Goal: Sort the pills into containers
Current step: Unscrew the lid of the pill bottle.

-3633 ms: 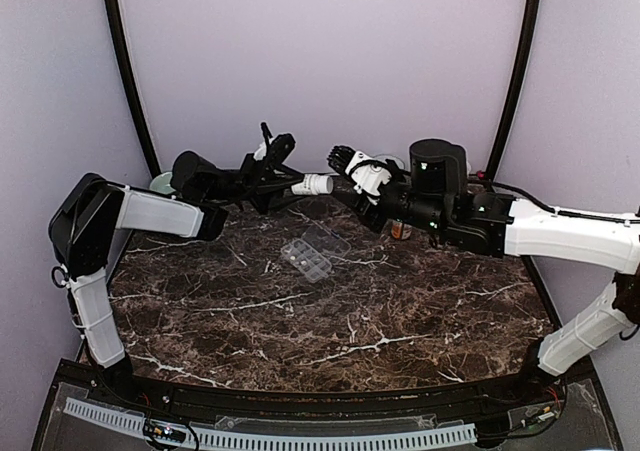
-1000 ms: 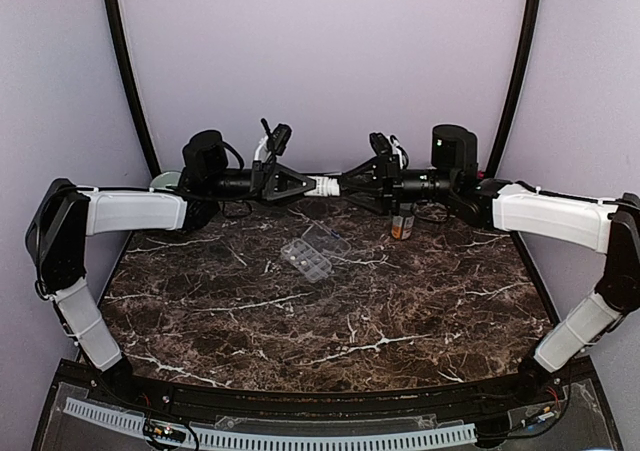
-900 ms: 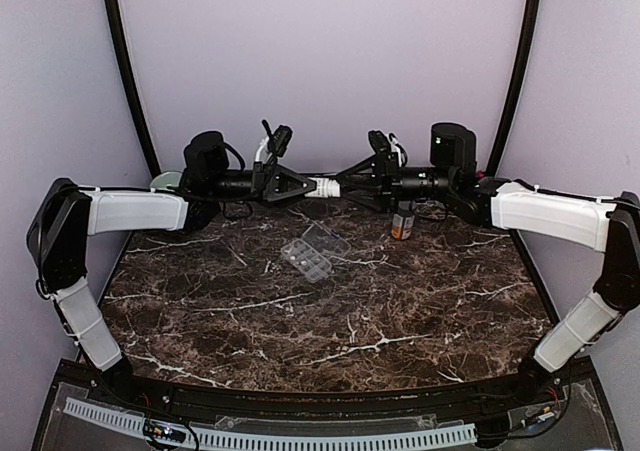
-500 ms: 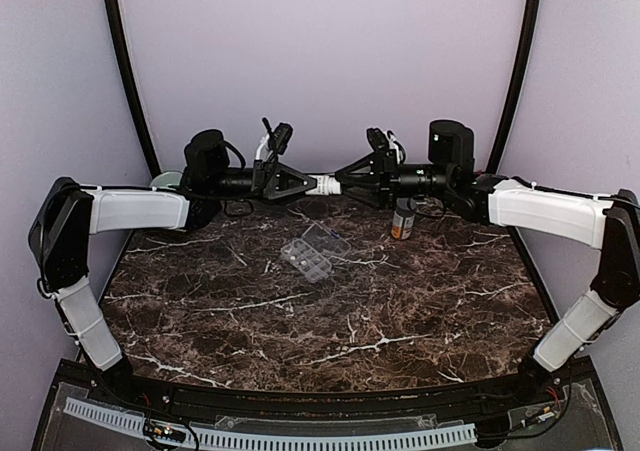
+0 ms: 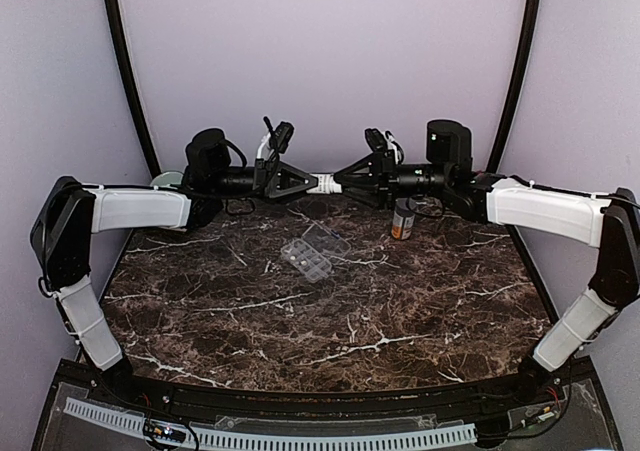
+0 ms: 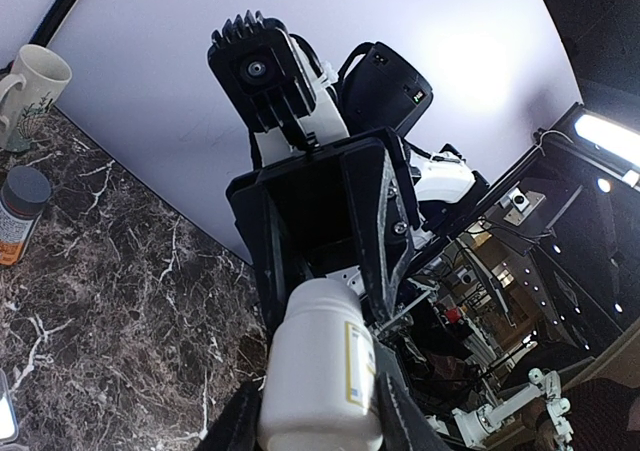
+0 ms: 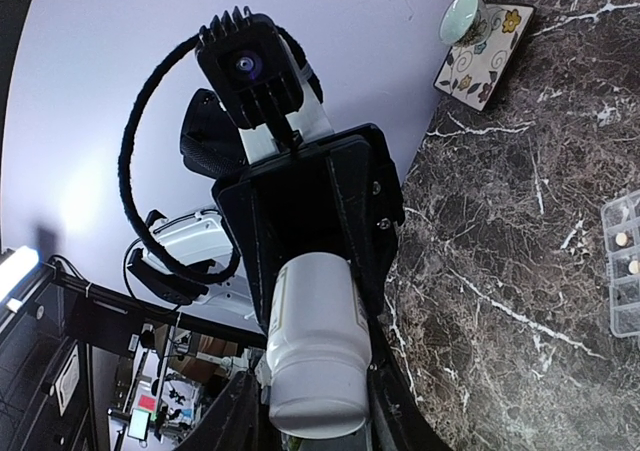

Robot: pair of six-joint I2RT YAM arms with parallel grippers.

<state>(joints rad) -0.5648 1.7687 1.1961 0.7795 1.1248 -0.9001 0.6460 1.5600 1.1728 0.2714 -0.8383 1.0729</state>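
Observation:
A small white bottle is held level in the air at the back centre, between both grippers. My left gripper is shut on its body, as the left wrist view shows with the bottle between the fingers. My right gripper is still part open around the cap end, which fills the gap between its fingers. The clear organiser box lies open on the marble table below. Its compartments hold pale pills.
An amber bottle with a grey cap stands behind the right arm and shows in the left wrist view. A mug stands near it. A cup on a patterned coaster sits at the back left.
My right gripper, part open around the bottle's cap end, has turned. The left arm holds still. The amber bottle is now more exposed.

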